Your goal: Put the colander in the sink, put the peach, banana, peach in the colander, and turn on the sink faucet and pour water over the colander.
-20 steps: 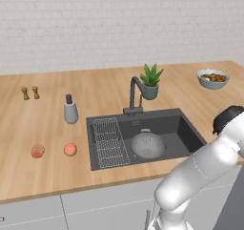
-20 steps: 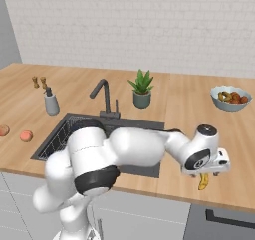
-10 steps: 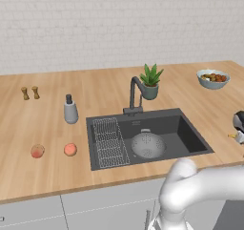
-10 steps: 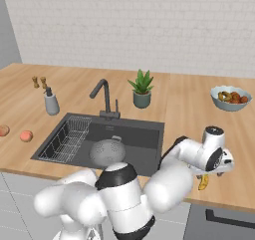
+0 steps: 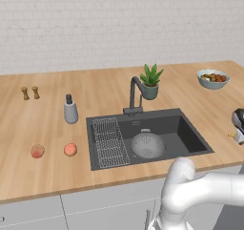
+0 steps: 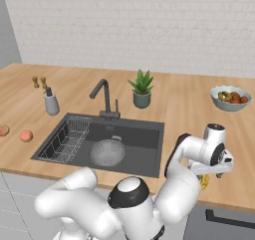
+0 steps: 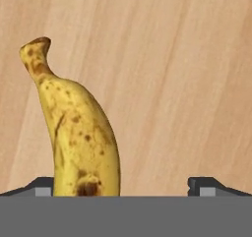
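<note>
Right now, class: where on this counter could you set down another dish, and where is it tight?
Free: the bare wood between the salt and pepper shakers and the two peaches, and the stretch between the potted plant and the fruit bowl. Crowded: the sink, taken up by colander and rack, and the front right corner, where the open gripper hovers over the banana.

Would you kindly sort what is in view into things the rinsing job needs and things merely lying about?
For the job:
colander in the sink
sink faucet
banana
two peaches on the counter
open gripper

Lying about:
potted plant
fruit bowl
soap dispenser
two small shakers
</note>
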{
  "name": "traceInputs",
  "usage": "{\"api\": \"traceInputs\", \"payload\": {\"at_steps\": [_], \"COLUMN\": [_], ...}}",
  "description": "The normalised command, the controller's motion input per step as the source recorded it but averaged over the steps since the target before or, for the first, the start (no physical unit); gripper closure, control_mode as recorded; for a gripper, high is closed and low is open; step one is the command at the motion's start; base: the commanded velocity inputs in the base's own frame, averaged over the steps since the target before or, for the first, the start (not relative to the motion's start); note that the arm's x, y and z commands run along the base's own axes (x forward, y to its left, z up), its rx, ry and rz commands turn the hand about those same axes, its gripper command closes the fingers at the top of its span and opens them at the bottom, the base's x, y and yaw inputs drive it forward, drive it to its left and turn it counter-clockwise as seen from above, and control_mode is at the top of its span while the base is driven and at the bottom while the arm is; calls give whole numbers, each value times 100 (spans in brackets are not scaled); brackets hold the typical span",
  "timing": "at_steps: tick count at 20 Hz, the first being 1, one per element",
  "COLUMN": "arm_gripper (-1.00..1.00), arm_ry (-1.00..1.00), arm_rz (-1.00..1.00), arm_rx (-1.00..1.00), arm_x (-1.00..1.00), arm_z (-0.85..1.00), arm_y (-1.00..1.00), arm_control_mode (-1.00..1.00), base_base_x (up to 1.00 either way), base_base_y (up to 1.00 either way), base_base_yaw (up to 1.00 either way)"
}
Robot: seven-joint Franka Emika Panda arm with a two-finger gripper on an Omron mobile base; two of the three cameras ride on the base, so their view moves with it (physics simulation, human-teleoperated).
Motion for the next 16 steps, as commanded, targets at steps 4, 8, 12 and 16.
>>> {"api": "traceInputs", "payload": {"at_steps": [4,8,12,16], "arm_gripper": [100,100,100,100], "arm_ry": [2,0,0,0], "arm_rz": [0,7,12,16], "arm_rx": [3,0,0,2], "arm_x": [-14,-3,0,0], "arm_z": [-45,-48,-43,7], "arm_y": [11,59,70,65], "arm_control_mode": [-100,-100,-100,-100], "base_base_x": [0,0,0,0], "base_base_y": [0,0,0,0], "base_base_yaw": [0,0,0,0]}}
